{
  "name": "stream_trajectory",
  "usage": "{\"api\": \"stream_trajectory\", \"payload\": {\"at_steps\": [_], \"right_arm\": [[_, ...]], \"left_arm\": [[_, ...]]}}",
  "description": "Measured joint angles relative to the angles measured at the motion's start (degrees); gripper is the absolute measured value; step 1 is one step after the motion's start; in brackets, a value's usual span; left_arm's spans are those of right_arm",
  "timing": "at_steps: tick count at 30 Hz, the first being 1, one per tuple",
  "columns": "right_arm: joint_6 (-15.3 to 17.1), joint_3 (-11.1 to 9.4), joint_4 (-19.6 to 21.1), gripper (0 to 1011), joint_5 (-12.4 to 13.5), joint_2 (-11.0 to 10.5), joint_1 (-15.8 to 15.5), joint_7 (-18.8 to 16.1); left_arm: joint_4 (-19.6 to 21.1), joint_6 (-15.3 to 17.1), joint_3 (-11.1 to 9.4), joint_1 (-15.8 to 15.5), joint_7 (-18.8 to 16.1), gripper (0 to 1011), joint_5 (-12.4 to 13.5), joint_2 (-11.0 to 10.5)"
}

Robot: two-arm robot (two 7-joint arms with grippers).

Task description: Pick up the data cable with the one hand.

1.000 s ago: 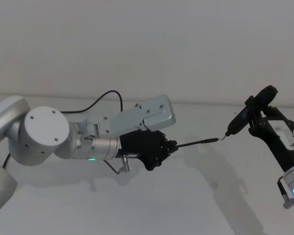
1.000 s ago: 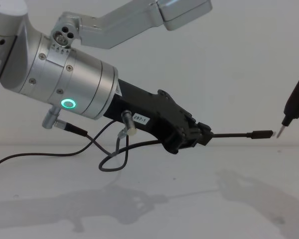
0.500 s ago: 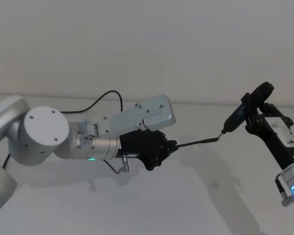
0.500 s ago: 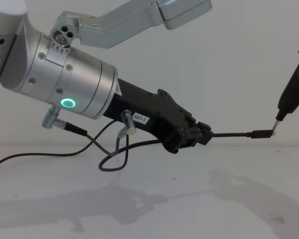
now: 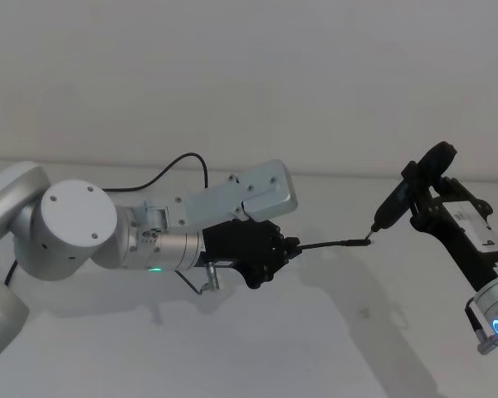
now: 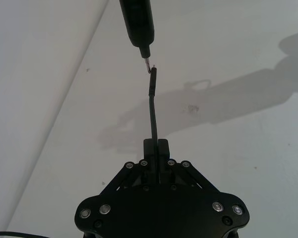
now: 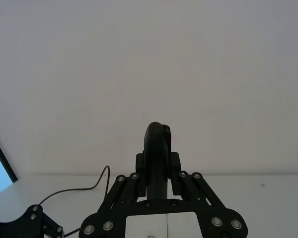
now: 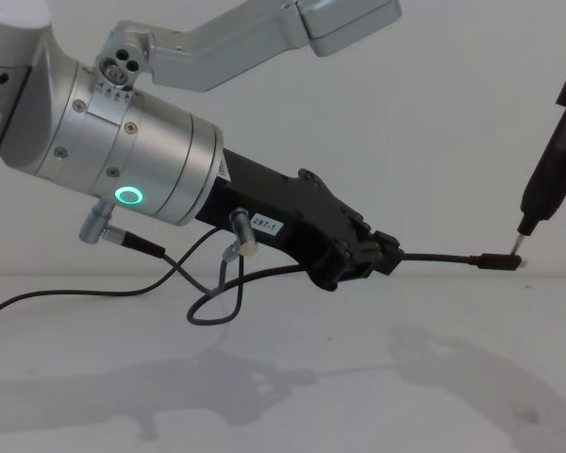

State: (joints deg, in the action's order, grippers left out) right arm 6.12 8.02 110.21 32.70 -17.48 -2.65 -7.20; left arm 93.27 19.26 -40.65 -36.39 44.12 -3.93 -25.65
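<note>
Left gripper [image 5: 292, 246], centre of the head view: fingers clamped on the data cable [image 8: 441, 256], which is held clear above the white tabletop [image 5: 274, 348]. The cable's free end runs toward the right of the frame, sagging slightly, and ends in a slim black plug [image 8: 498, 261]. Right gripper [image 5: 427, 207], near the right edge: fingers closed on a narrow black tool [image 8: 550, 179], whose metal pin tip sits at the plug's end.
</note>
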Motion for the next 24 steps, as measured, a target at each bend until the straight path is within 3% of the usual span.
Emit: {"api": "stream_trajectory", "payload": {"at_steps": [24], "right_arm": [[0.8, -0.31, 1.86, 268, -2.94, -0.95, -1.04, 0.68]], "left_arm": [[-0.01, 0.0, 0.0, 0.0, -0.01, 46, 0.01, 0.0]]}}
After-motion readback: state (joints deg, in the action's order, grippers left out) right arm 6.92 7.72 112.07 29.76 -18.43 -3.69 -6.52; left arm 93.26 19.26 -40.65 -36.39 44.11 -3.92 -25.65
